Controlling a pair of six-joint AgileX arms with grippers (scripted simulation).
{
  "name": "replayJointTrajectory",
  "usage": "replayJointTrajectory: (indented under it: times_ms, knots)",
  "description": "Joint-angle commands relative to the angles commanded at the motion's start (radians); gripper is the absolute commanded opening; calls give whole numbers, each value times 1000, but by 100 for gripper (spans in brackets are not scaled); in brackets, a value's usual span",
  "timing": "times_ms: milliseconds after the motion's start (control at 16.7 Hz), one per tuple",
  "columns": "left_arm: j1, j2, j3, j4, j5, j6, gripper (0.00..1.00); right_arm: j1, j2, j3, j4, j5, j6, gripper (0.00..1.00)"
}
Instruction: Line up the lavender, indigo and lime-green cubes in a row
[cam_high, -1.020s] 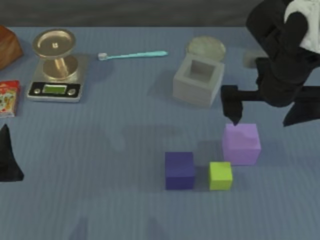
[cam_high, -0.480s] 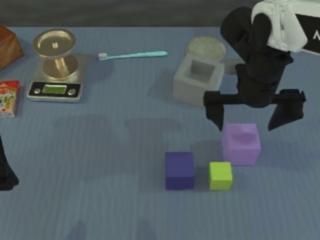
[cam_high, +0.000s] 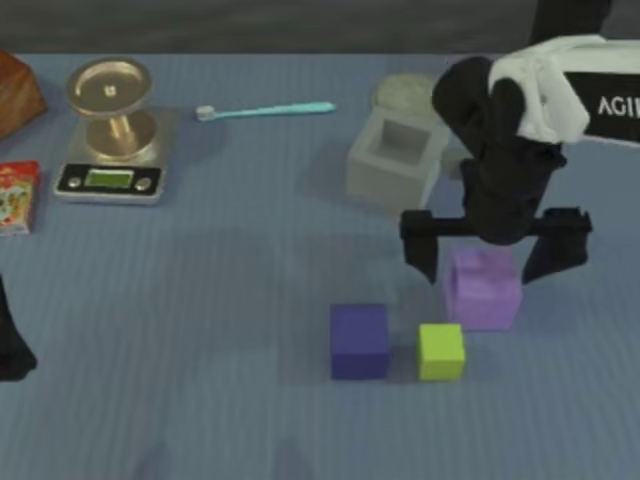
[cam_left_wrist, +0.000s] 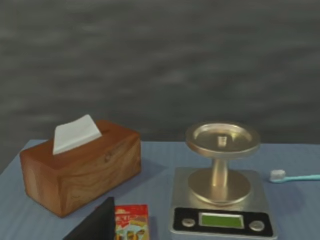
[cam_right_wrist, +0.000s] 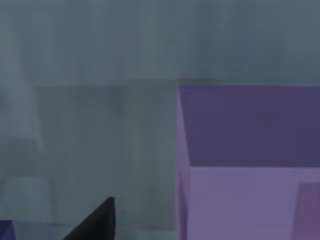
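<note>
Over the lavender (cam_high: 484, 290), right tool (cam_high: 491, 252) is spread wide, fingers straddling the cube, gripping nothing. Indigo (cam_high: 359, 341) and lime-green cube (cam_high: 441, 351) sit side by side nearer the desk's (cam_high: 200, 300) front, lime-green just beside the lavender's corner. Grey hollow block (cam_high: 395, 157) behind: cavity looks empty. Left tool (cam_high: 10, 345) parked at left edge, opening can't tell.

Light-purple lavender (cam_high: 484, 290), dark blue-purple indigo (cam_high: 359, 340), yellow-green lime-green cube (cam_high: 440, 351), blue ribbed table (cam_high: 200, 300), grey hollow block (cam_high: 395, 155), turquoise toothbrush (cam_high: 265, 109), brass-topped silver scale (cam_high: 109, 130), reddish-brown wooden tissue box (cam_left_wrist: 80, 165), black right gripper (cam_high: 494, 250).
</note>
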Motion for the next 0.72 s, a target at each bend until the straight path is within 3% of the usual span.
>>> replayJointTrajectory:
  times_ms: [240, 480, 720]
  knots:
    - [0, 0, 0, 0, 0, 0, 100, 2, 59, -75, 132, 1, 3, 100]
    - [0, 0, 0, 0, 0, 0, 100, 2, 64, -80, 139, 1, 3, 100]
    - [0, 0, 0, 0, 0, 0, 100, 2, 64, -80, 139, 1, 3, 70]
